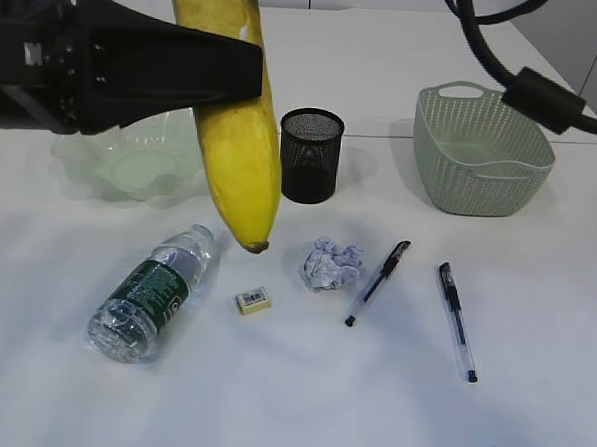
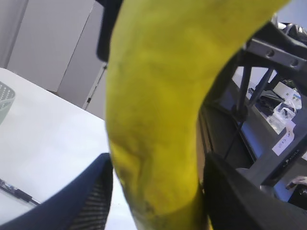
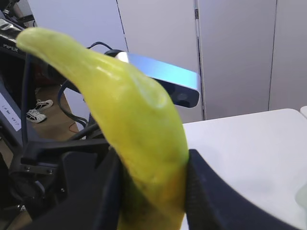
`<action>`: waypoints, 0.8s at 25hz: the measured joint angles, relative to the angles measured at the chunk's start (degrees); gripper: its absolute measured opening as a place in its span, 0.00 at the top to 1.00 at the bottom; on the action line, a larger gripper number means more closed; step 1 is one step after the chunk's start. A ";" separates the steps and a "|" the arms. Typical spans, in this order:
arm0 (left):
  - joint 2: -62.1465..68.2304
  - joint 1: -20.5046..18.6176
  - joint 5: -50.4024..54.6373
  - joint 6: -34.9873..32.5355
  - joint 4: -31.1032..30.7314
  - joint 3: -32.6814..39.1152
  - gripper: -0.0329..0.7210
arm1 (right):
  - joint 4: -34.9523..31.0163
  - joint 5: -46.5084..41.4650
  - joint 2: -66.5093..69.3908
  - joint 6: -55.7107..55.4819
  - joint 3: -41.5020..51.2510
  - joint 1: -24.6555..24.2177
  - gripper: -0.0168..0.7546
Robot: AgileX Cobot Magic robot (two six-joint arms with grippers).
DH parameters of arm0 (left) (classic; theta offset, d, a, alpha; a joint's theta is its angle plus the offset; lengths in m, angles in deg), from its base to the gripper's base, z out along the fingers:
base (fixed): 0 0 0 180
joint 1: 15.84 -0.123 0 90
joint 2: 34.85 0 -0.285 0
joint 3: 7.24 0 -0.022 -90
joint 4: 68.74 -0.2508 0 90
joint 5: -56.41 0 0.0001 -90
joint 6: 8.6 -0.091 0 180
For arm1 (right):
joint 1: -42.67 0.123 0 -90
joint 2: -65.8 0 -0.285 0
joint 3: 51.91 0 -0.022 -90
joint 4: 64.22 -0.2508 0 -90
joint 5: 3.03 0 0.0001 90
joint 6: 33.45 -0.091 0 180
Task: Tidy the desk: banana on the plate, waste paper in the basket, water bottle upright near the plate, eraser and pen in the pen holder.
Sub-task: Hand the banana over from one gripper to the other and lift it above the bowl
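Note:
The yellow banana (image 1: 242,150) hangs nearly upright above the table, close to the exterior camera, tip down. My left gripper (image 1: 236,70) reaches in from the left and is partly open around its middle. In the left wrist view the banana (image 2: 158,120) fills the space between the left gripper's (image 2: 158,163) jaws. My right gripper (image 3: 153,163) is shut on the banana (image 3: 139,129); it is out of the exterior view. A clear plate (image 1: 131,170) stands at the back left. A water bottle (image 1: 155,291) lies on its side. Eraser (image 1: 252,300), crumpled paper (image 1: 328,265) and two pens (image 1: 379,282) (image 1: 457,320) lie in front.
A black mesh pen holder (image 1: 311,154) stands at the middle back. A pale green basket (image 1: 483,148) stands at the back right. The right arm's black cable (image 1: 516,80) crosses the top right corner above the basket.

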 joint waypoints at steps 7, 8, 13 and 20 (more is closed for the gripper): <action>0.00 0.00 0.36 0.27 0.00 0.00 0.50 | 0.00 0.22 0.00 0.13 0.00 0.00 0.64; 0.00 0.00 0.36 0.48 0.00 0.00 0.52 | 0.00 0.22 0.00 0.26 0.00 0.00 0.64; 0.00 0.00 0.36 1.26 0.14 0.00 0.58 | 0.00 0.22 0.00 0.83 0.00 0.00 0.64; 0.00 0.00 0.36 1.57 0.27 0.00 0.60 | -0.10 0.12 0.00 1.37 0.00 0.09 0.64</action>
